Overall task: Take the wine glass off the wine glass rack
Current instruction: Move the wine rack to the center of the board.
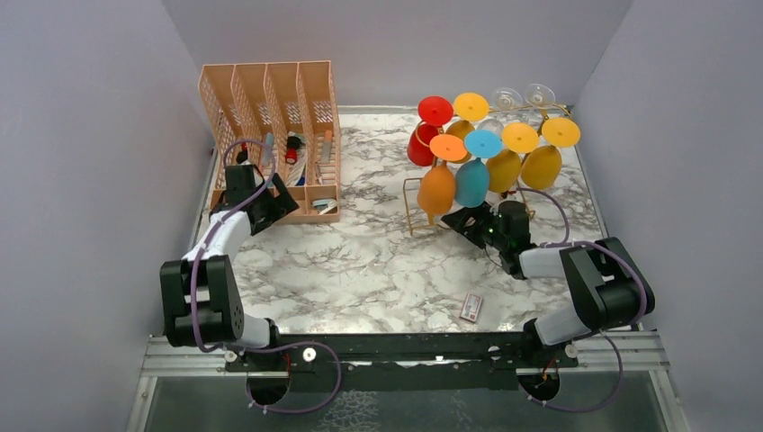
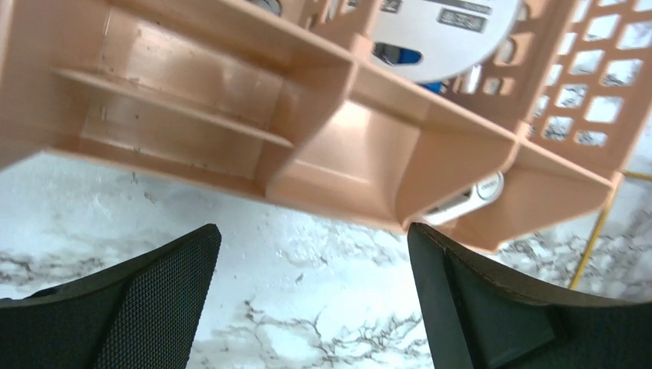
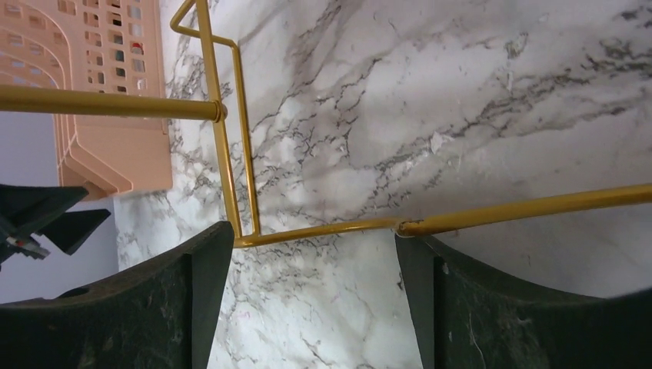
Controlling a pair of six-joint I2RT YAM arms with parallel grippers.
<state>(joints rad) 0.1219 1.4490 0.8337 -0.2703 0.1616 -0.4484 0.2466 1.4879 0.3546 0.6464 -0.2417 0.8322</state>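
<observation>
Two arms stand at the near edge, and both are moving. Far to the left, the left pincer (image 2: 311, 307) hangs with its black, mesh-textured fingers (image 2: 154, 300) spread apart and empty. It is just in front of the peach plastic file organiser (image 1: 270, 126), a lattice-walled box of four slots with odds and ends inside. The desk (image 1: 360, 261) is glossy white marble veined in grey, with a small card (image 1: 471, 308) lying near the front. Right of centre at the far side stands the wine glass rack (image 3: 500, 212), thin gold-coloured wire with a bent base, and every glass hangs from it bowl down, its round foot showing as a flat disc on top. An orange glass (image 1: 437, 191) is on the near left, and beside it is the teal wine glass (image 1: 471, 183), smooth and egg-shaped. The right pincer (image 3: 307, 307) sits low at the rack's near side, just below that teal bowl. Its dark, scuffed fingers (image 3: 154, 307) are apart and grip nothing, and its own camera sees base wire, marble, the organiser and the left pincer. Further right hang yellow glasses (image 1: 540, 166), with a red one and clear ones behind. I judge this to be the approach, with no glass taken yet. Next the pincer should close on the rack's base wire, shift the rack and let go without knocking the glasses.
</observation>
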